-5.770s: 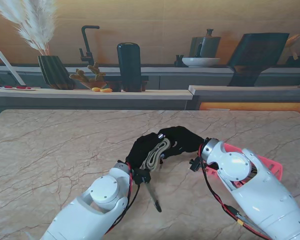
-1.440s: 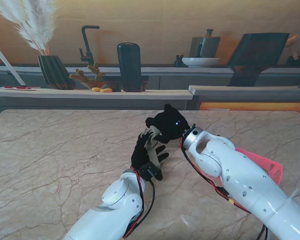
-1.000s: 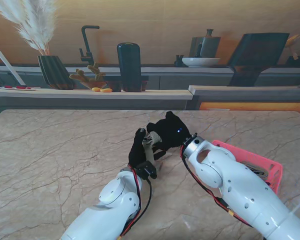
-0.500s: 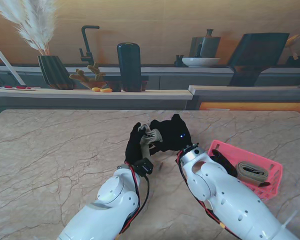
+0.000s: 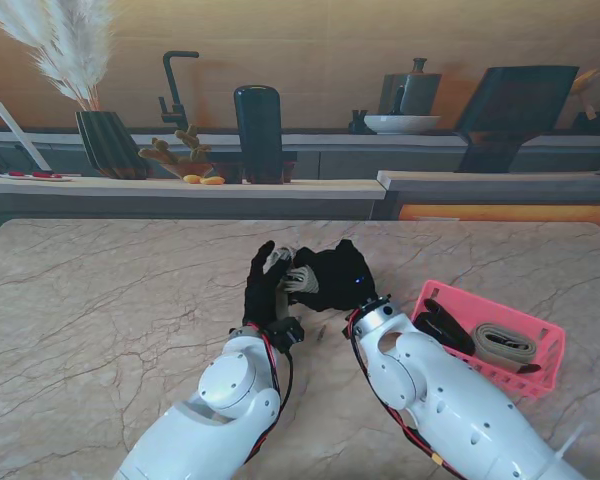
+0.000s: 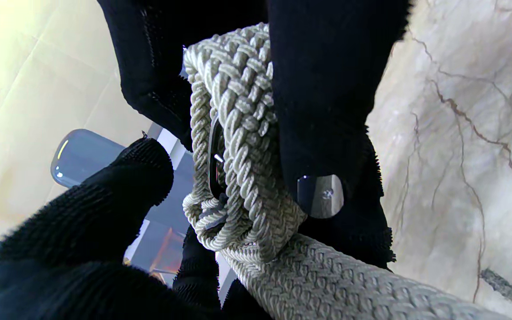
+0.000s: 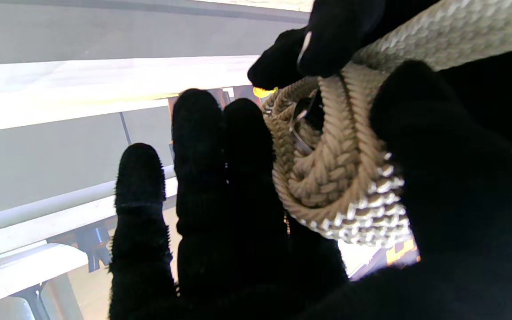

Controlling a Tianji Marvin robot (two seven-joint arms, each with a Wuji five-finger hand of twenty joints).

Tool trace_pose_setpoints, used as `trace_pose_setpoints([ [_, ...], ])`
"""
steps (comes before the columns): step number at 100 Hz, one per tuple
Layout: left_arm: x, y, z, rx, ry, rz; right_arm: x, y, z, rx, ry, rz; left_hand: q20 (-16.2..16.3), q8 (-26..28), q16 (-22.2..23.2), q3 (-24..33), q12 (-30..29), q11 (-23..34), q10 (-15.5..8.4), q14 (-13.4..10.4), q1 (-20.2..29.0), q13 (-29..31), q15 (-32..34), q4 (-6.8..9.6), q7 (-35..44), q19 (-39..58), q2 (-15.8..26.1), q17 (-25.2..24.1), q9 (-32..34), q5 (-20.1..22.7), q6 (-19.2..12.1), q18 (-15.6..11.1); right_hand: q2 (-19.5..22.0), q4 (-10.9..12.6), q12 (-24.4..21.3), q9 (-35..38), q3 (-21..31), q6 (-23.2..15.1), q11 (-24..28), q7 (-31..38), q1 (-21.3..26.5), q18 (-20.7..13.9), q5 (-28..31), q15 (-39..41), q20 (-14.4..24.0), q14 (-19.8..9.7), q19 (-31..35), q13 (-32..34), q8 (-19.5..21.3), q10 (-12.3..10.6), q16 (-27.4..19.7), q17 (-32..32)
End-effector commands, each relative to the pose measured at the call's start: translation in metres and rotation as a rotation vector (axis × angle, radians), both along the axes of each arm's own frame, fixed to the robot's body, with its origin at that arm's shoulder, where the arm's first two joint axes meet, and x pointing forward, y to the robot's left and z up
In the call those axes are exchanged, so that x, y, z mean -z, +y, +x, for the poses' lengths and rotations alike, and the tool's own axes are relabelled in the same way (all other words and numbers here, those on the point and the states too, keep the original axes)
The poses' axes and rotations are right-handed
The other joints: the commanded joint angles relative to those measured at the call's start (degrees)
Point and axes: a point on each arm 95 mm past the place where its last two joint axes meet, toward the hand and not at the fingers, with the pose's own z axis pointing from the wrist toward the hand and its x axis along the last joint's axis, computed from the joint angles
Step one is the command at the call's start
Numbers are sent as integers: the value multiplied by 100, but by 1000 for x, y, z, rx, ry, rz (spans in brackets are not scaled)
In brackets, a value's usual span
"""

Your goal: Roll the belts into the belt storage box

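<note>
A beige braided belt (image 5: 296, 277) is held between both black-gloved hands above the middle of the table. It is partly rolled into a coil (image 7: 336, 178) around its dark buckle (image 6: 215, 162), with a straight length (image 6: 327, 280) trailing back toward my left wrist. My left hand (image 5: 263, 290) has fingers on the coil's side. My right hand (image 5: 336, 277) pinches the coil between thumb and fingers (image 7: 220, 169). The pink belt storage box (image 5: 540, 362) sits on the table to the right and holds a rolled tan belt (image 5: 504, 344) and a dark belt (image 5: 442, 328).
The marble table (image 5: 100, 300) stretches to the left and far side. Behind its far edge a counter carries a dark cylinder (image 5: 257, 133), a vase with pampas grass (image 5: 108, 140) and a faucet (image 5: 175, 88). My right forearm (image 5: 440, 400) lies beside the box.
Both hands have drawn the belt slightly left. My right arm has swung off the box, uncovering its belts. The belt went from a loose bundle of loops to a tighter coil.
</note>
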Motion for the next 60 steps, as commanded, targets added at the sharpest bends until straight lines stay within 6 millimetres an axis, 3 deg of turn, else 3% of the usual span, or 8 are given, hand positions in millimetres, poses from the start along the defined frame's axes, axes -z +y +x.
trace_pose_setpoints([
  [1, -25, -15, 6, 18, -74, -27, 20, 10, -12, -20, 59, 6, -92, 21, 11, -58, 13, 961, -908, -394, 126, 262, 119, -136, 261, 165, 28, 71, 986, 42, -13, -303, 978, 252, 36, -46, 415, -1106, 152, 1063, 148, 152, 981, 77, -89, -44, 162, -180, 272, -84, -46, -157],
  [20, -23, -17, 7, 8, -85, -7, 22, 16, -14, -25, 83, 43, -95, 26, -14, -169, 14, 1023, -933, -421, 200, 234, 138, -129, 310, 152, 147, 8, 1003, 44, 16, -304, 1189, 247, 30, -26, 267, -996, 128, 1021, 244, 170, 1021, 87, -92, -5, 165, -207, 209, -43, -52, -202],
  [29, -24, -17, 7, 6, -87, -13, 24, 18, -14, -40, 96, 49, -167, 85, -98, -111, -3, 1067, -929, -483, 315, 313, 78, -105, 459, 30, 109, 96, 1083, 27, 60, -423, 1144, 243, 15, -55, 237, -1017, 92, 996, 227, 170, 1022, 64, -93, -25, 165, -245, 185, -48, -62, -208],
  [44, -28, -15, 6, -4, -87, -44, 26, 17, -15, -66, 103, 31, -450, 240, -192, 110, -60, 1143, -938, -517, 993, 569, 39, -21, 810, -200, 299, 453, 1297, 12, 111, -515, 851, 212, -41, -206, 187, -1066, -73, 900, -23, 166, 856, -83, -105, -65, 121, -395, 166, -54, -119, -270],
  [51, -29, -13, 6, -10, -87, -48, 27, 16, -16, -75, 107, 22, -593, 317, -194, -143, 263, 957, -939, -516, 1543, 604, 58, -213, 986, -201, 351, 504, 1464, -15, 113, -496, 703, 192, -63, -367, 155, -1034, -185, 794, -206, 171, 665, -206, -112, -70, 53, -541, 196, -34, -153, -343],
  [60, -30, -11, 7, -18, -86, -50, 29, 13, -17, -85, 108, 5, -630, 396, -175, -196, 430, 800, -920, -502, 1867, 642, 100, -229, 1152, -170, 419, 522, 1597, -13, 95, -483, 663, 177, -44, -558, 181, -949, -299, 421, -513, 194, 580, -335, -73, -68, -72, -714, 386, -17, -163, -446],
])
